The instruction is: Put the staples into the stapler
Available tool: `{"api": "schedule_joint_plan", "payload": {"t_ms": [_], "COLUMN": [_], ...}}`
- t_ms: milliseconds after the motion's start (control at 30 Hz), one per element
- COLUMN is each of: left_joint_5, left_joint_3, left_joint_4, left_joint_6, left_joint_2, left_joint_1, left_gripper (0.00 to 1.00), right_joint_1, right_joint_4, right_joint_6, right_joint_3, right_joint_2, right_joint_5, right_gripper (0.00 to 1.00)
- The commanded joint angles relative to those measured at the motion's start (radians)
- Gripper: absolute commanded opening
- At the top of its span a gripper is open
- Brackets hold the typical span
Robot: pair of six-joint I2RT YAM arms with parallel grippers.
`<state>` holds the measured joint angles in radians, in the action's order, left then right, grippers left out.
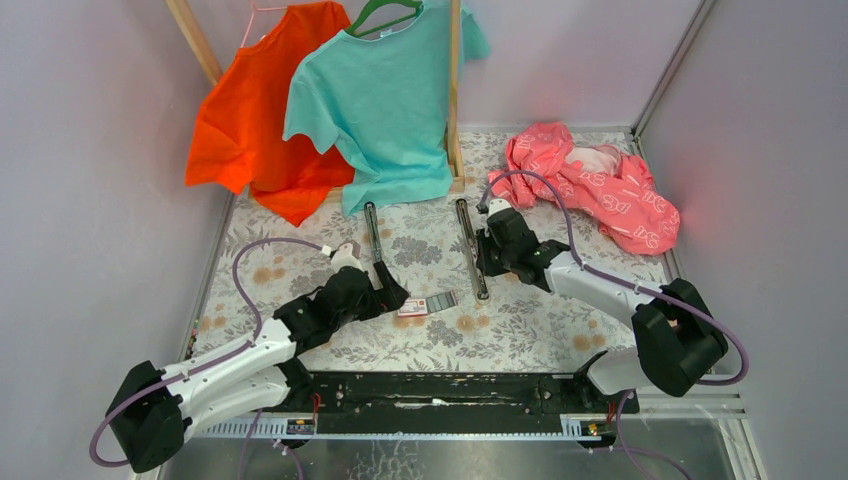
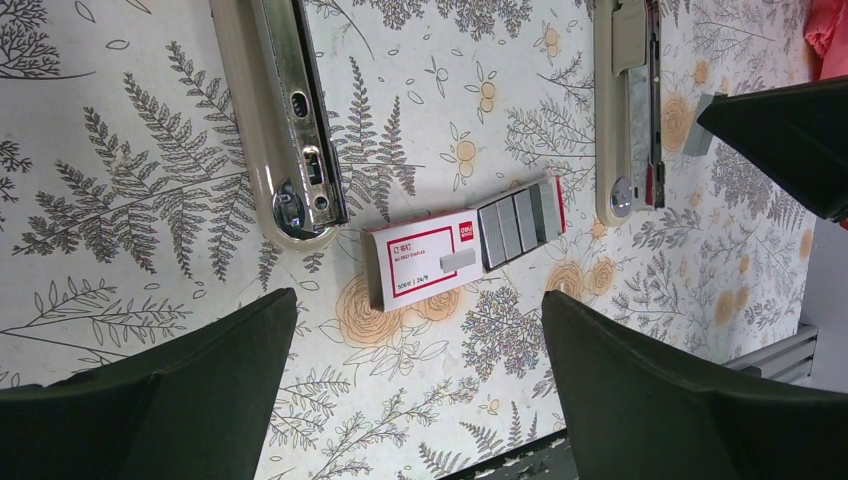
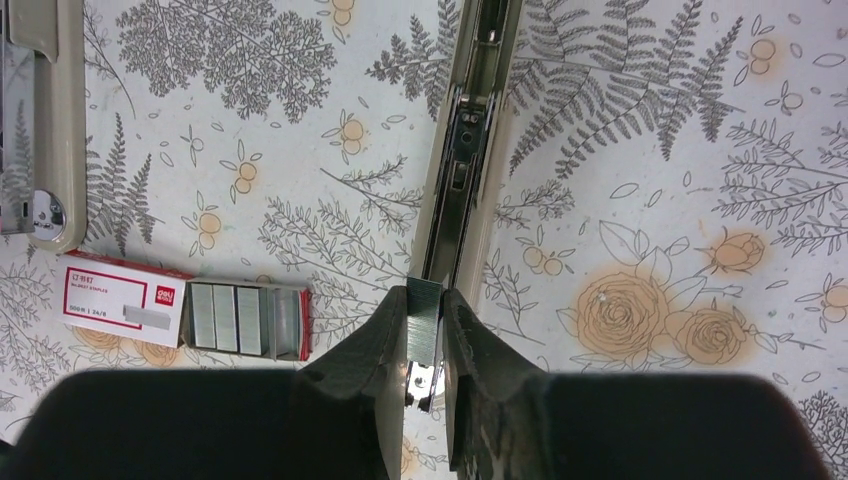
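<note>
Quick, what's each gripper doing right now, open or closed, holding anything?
Left gripper: open, holding nothing.
Right gripper: closed on a staple strip.

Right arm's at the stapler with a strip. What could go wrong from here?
1. The strip is pinched in the right fingers at the end of the stapler channel; a slight tilt could jam or snap it.
2. Nothing holds the stapler: the left fingers hang open over the box, so pushing may slide it.
</note>
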<state>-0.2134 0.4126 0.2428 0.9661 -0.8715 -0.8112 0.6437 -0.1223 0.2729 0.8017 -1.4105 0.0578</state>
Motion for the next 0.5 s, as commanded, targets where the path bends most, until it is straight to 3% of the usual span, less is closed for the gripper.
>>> {"api": "schedule_joint_plan", "payload": {"t_ms": [0,467], "left_joint_5": [-0.034,-0.012], "left_joint_3": [-0.013,-0.014], "left_joint_4": [-0.014,-0.036], "left_joint_6": [-0.012,-0.010], "left_joint_2": [0.008,-0.007], "left_joint_1": [-0.002,0.000], "left_gripper": [1.00,1.00], "right_joint_1": [-0.023,-0.047], "right_joint_4": [0.072,0.100], "right_joint_6": [-0.029,-0.035], "right_joint_3": [-0.011,-0.029], "right_joint_2": [0.003,-0.034], "right_joint_5": [-0.042,-0.098], "right_gripper": [0.20,0.19]}}
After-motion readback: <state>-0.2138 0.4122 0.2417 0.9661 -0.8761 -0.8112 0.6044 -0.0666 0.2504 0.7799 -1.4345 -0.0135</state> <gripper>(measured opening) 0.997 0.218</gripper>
